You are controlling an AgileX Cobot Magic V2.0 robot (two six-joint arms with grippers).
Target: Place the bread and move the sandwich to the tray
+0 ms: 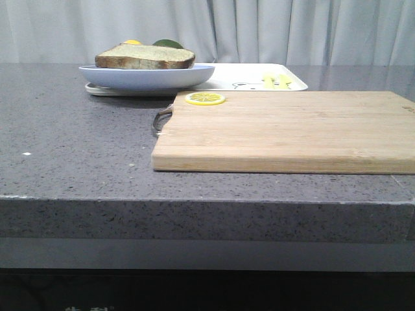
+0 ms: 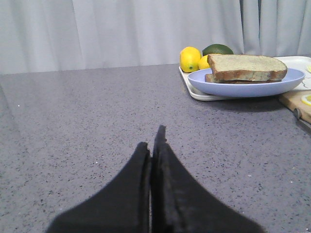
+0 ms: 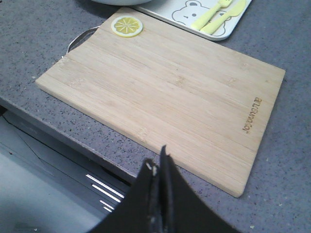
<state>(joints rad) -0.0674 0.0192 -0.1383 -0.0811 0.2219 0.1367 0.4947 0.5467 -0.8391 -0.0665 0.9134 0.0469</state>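
Above board [image 3: 165, 97], closed right end effector [image 3: 160, 170]

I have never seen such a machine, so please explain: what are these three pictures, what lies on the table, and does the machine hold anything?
This is a robot with two arms. One picture looks forward over the table; the other two come from cameras on the wrists. The dark wedge in the left wrist view is the left hand, and in the right wrist view the right hand. Both are shut and hold nothing.

On the grey table lies a wooden board with a lemon slice on its corner. Behind it, a blue plate carries the bread. The plate sits partly on the white tray. Lemons and a green fruit lie behind.
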